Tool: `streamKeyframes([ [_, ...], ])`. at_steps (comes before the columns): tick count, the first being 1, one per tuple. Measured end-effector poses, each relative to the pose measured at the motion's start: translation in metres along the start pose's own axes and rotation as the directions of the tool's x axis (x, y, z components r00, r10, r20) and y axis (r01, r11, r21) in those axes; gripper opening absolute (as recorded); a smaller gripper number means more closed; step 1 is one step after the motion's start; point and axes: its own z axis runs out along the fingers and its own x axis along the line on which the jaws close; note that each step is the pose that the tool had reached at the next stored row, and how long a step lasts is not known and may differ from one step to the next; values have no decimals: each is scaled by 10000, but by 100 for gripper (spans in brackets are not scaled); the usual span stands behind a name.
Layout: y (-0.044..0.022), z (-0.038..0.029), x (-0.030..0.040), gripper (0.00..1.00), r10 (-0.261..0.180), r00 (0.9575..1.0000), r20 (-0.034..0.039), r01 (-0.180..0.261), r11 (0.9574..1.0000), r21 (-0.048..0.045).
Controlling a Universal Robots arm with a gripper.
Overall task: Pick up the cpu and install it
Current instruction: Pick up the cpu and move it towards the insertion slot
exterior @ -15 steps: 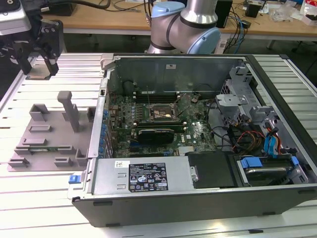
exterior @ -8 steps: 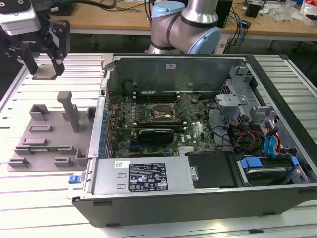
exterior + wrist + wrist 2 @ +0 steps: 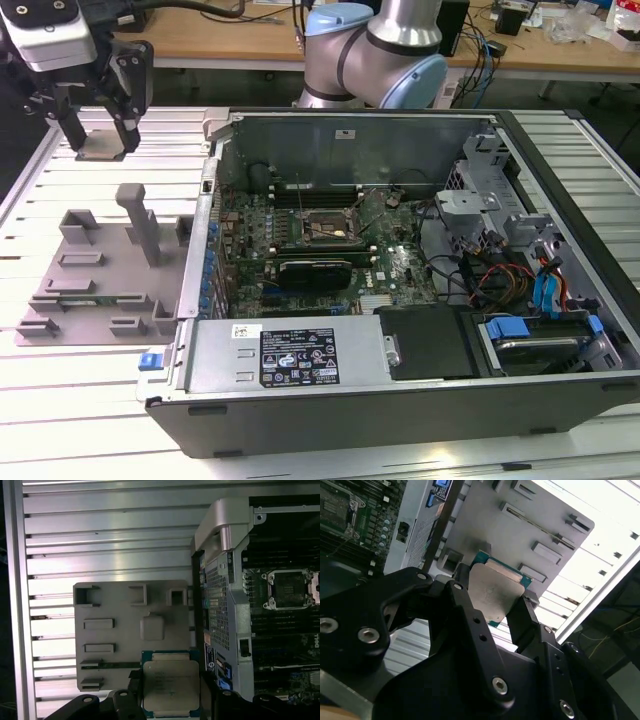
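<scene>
Since the end effector has its two black fingers clamped on opposite edges of the cpu, the pick-up part looks done to me. In both wrist views the chip sits flat between the fingers, silver plate facing the cameras, with a thin green rim showing around it. It's close to square, so there's no real long axis to worry about, just which edges are pinched. In the exterior view the end effector hangs at the far left, over the slatted bench, a bit beyond the grey fixture plate. The first wrist view shows the plate's small square pad bare, with the chip held above the plate, not touching it as far as I can tell. What matters is where the socket lies from there. It's well apart, off to the exterior view's right and somewhat nearer, down on the motherboard inside the open computer case. The case's tall side wall stands between the two.
</scene>
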Motion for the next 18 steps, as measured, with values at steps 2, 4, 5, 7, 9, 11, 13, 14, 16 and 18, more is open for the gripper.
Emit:
streamKeyframes([
  [2, 2, 1, -33, 55, 0, 10000, 1, 0, 10000, 0],
  [4, 4, 1, -70, 55, -1, 10000, 0, 1, 10000, 0],
  [5, 6, 2, -93, 55, 0, 10000, 1, 0, 10000, 0],
  [7, 7, 2, -117, 55, 0, 10000, 0, 0, 10000, 0],
  [9, 9, 3, -156, 55, 0, 10000, 0, 0, 10000, 0],
  [11, 12, 4, -196, 55, 0, 10000, 0, 0, 10000, 0],
  [13, 13, 4, -219, 55, 0, 10000, 0, 0, 10000, 0],
  [14, 14, 5, -232, 55, 0, 10000, 0, 0, 10000, 0],
  [16, 15, 5, -252, 55, 0, 10000, 0, 0, 10000, 0],
  [18, 17, 6, -278, 55, 0, 10000, 0, 0, 10000, 0],
])
